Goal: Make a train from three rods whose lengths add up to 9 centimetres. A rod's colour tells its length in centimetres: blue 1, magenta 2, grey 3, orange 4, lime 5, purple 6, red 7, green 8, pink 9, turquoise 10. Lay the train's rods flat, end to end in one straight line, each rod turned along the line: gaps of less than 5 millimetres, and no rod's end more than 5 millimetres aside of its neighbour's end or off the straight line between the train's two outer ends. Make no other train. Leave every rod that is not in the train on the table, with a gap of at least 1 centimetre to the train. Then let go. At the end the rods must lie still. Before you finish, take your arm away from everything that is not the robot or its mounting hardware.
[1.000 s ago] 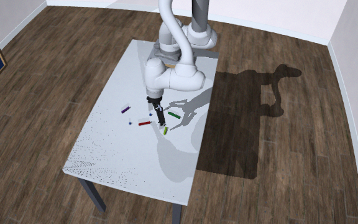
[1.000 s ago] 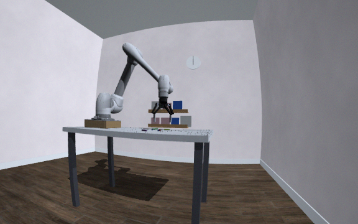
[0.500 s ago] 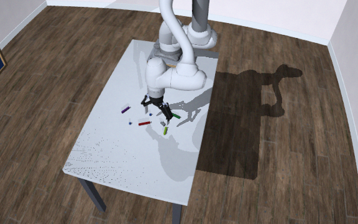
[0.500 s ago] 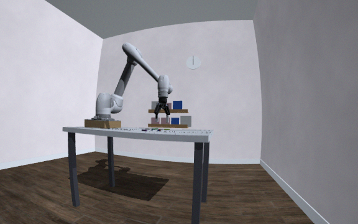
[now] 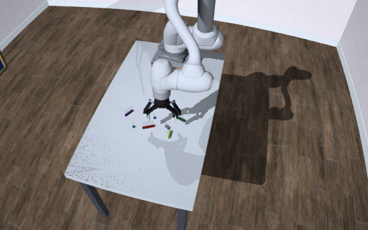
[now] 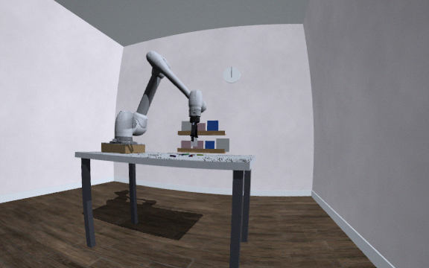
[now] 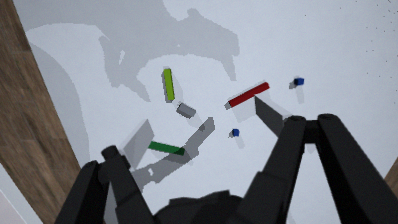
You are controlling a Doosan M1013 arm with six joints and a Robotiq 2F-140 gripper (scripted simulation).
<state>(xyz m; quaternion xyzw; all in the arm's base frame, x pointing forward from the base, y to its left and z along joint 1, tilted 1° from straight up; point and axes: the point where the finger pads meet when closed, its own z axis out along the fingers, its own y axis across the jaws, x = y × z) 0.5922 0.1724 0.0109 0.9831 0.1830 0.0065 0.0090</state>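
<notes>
Several short rods lie apart on the white table. In the top view I see a purple rod (image 5: 129, 112), a red rod (image 5: 148, 126), two small blue rods (image 5: 133, 126) (image 5: 154, 117), a grey rod (image 5: 167, 126), a lime rod (image 5: 170, 134) and a green rod (image 5: 180, 119). My gripper (image 5: 161, 110) hangs above them, open and empty. The wrist view shows the lime rod (image 7: 169, 84), grey rod (image 7: 185, 110), green rod (image 7: 166, 148), red rod (image 7: 248, 95) and both blue rods (image 7: 299, 81) (image 7: 235, 132) below my spread fingers. The purple rod is out of the wrist view.
The table's right edge (image 5: 207, 128) runs well clear of the green rod. The arm's base (image 6: 123, 147) stands at the far end of the table. A shelf with coloured boxes (image 6: 201, 139) stands behind the table.
</notes>
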